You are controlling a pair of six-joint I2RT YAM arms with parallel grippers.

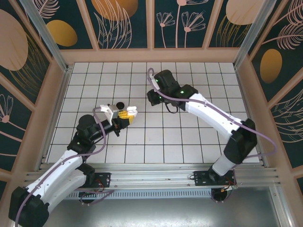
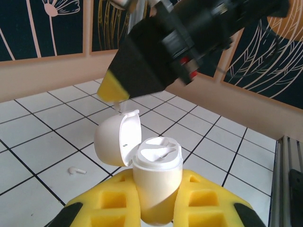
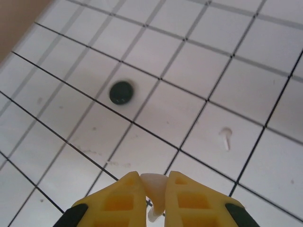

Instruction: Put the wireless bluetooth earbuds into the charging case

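The left tool (image 2: 156,203) is clamped on the open charging case (image 2: 156,163) above the table (image 2: 42,137). The right tool (image 3: 155,182) pinches a white earbud (image 3: 154,201). It is probably light and slick, so safest gripped at its bulb. A second earbud (image 3: 226,138) lies at two o'clock.

White tiled floor (image 1: 189,142), dark floral wall panels (image 1: 123,23), pale wooden frames (image 1: 149,23)

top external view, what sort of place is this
Probably a purpose-built robot test cell, not a real room: a white tiled floor with a black grid, boxed in by printed leaf-pattern wall panels, with an aluminium rail along the near edge.
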